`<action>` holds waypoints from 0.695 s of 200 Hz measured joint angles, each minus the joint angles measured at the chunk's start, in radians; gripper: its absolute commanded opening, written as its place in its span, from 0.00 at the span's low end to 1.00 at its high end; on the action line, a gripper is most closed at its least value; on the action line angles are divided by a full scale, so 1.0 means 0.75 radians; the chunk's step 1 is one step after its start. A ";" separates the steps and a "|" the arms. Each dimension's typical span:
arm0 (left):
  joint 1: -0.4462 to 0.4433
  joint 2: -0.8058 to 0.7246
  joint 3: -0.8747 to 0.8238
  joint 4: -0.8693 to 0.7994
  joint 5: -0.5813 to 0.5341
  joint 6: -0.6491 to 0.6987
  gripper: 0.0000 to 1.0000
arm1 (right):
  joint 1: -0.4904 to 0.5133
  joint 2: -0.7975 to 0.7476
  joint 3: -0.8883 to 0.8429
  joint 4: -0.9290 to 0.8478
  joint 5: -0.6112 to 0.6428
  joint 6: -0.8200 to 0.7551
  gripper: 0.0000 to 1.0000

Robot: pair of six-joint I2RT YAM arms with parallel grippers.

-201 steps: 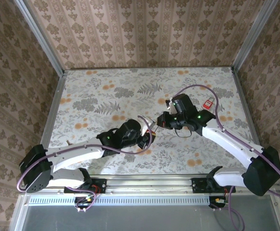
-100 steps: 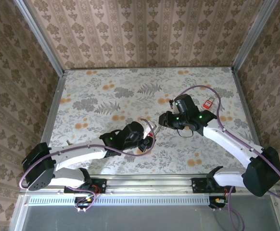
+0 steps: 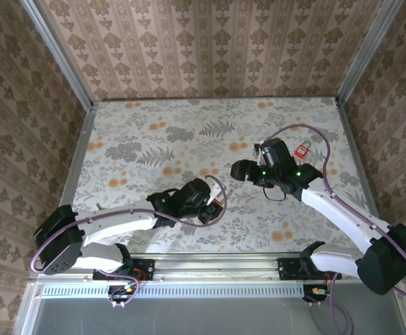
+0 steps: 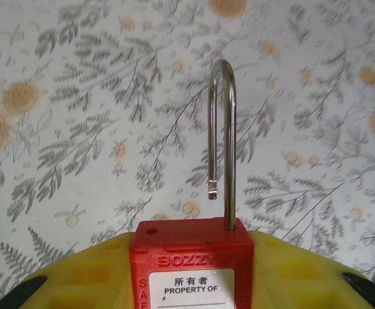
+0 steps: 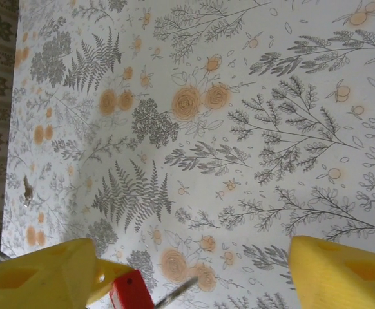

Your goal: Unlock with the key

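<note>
The padlock (image 4: 191,257) sits clamped in the left end effector (image 3: 213,204), its red body squeezed between the two yellow fingers (image 4: 78,277) with the steel shackle (image 4: 226,129) sticking straight out past the fingertips. The shackle is open: its long leg is still seated in the body, while the short leg ends in mid-air, clear of the hole beside it. The body carries raised lettering and a white label reading "PROPERTY OF". The left arm lies low and stretched out across the counter (image 3: 154,125), its wrist turned toward the right arm. The right arm reaches in from its side with the elbow bent, and the right end effector (image 3: 236,169) faces the left one, close to it but apart. The right end effector's fingers (image 5: 39,273) are spread wide and clamp nothing between them. The red body and metal shackle seen beside one finger belong to the padlock in the left end effector. There are two arms, one key and two padlocks: the second padlock (image 3: 301,150), also red, lies on the counter behind the right end effector, just past its wrist.
</note>
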 measured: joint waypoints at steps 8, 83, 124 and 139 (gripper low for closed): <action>0.013 0.031 0.007 -0.018 0.001 -0.006 0.00 | 0.000 -0.015 -0.011 0.001 0.007 -0.012 0.85; 0.175 0.264 0.088 -0.135 0.107 -0.102 0.00 | 0.000 -0.077 -0.078 0.001 0.026 -0.055 0.89; 0.245 0.341 0.119 -0.184 0.151 -0.147 0.00 | 0.000 -0.099 -0.091 0.002 0.031 -0.063 0.89; 0.275 0.345 0.120 -0.204 0.157 -0.157 0.00 | 0.000 -0.109 -0.102 0.002 0.030 -0.063 0.90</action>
